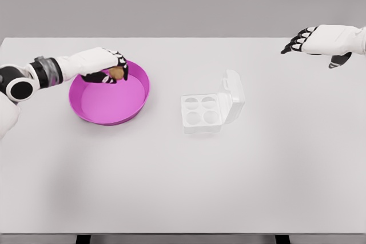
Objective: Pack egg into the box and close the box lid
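Egg (116, 73) sits gripped in left fingers (121, 61) above pink bowl (134, 110); right fingers (297, 41) spread.

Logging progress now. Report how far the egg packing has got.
Done: nothing packed; the box shows four empty cups, lid open. In hand: the left hand grips the egg over the pink bowl. Left: carry, place, close lid. The right hand waits top right.

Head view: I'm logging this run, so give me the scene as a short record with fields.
surface: white table
egg: brown, held in the left hand, over the bowl's far rim
bowl: magenta, left of centre
box: white, four empty cups, lid open on its right
right hand: fingers spread, holding nothing, upper right
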Robot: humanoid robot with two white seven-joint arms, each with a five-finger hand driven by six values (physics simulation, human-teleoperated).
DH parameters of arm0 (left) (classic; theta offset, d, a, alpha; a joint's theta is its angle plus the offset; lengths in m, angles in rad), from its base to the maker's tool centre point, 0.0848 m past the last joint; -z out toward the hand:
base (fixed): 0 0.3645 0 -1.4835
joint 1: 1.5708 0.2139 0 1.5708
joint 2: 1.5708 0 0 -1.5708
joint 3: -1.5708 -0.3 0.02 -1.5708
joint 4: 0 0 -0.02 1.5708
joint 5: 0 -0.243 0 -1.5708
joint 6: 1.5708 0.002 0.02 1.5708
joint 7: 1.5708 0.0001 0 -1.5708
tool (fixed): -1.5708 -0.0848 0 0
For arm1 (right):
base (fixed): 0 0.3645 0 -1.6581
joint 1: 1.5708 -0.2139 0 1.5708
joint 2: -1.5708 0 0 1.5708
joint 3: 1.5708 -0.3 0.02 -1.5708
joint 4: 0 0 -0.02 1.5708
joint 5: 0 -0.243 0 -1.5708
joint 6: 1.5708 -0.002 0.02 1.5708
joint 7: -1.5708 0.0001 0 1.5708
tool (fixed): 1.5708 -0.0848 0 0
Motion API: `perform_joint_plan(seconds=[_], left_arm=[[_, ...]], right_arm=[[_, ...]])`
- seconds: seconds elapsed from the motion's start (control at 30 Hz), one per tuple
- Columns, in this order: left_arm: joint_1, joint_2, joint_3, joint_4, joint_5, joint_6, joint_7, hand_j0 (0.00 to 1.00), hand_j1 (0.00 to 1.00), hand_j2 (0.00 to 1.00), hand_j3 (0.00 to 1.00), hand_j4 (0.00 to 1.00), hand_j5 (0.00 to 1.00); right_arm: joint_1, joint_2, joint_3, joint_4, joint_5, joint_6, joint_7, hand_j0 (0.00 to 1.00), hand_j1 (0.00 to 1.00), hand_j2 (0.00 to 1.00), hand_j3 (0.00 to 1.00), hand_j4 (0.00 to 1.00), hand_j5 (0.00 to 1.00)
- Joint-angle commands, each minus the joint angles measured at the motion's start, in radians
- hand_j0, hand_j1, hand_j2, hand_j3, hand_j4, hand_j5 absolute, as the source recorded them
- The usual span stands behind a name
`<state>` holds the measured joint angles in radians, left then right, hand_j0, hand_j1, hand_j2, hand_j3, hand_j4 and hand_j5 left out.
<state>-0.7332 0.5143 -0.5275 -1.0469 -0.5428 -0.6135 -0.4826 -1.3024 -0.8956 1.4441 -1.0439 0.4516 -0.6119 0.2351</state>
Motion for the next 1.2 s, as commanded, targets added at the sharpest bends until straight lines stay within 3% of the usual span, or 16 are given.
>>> perform_joint_plan(seconds=[0.0,0.73,0.9,1.17], left_arm=[[0.000,0.004,0.001,-0.030,0.023,0.003,0.001,0.41,0.41,0.41,0.41,0.41,0.41],[0.029,0.007,-0.005,-0.202,0.096,0.003,0.002,0.40,0.40,0.40,0.40,0.40,0.40],[0.040,0.003,-0.003,-0.271,0.098,0.003,0.002,0.40,0.40,0.40,0.40,0.40,0.40],[0.044,-0.004,-0.003,-0.301,0.098,0.003,0.002,0.40,0.40,0.40,0.40,0.40,0.40]], right_arm=[[0.000,-0.002,-0.002,-0.001,-0.004,0.001,0.000,1.00,1.00,1.00,1.00,1.00,1.00],[0.003,-0.016,-0.002,-0.001,-0.008,0.001,0.000,1.00,1.00,1.00,1.00,1.00,1.00],[0.005,-0.016,-0.002,-0.001,-0.008,0.001,0.000,1.00,1.00,1.00,1.00,1.00,1.00],[0.008,-0.016,-0.016,-0.001,-0.005,0.001,0.001,1.00,1.00,1.00,1.00,1.00,1.00]])
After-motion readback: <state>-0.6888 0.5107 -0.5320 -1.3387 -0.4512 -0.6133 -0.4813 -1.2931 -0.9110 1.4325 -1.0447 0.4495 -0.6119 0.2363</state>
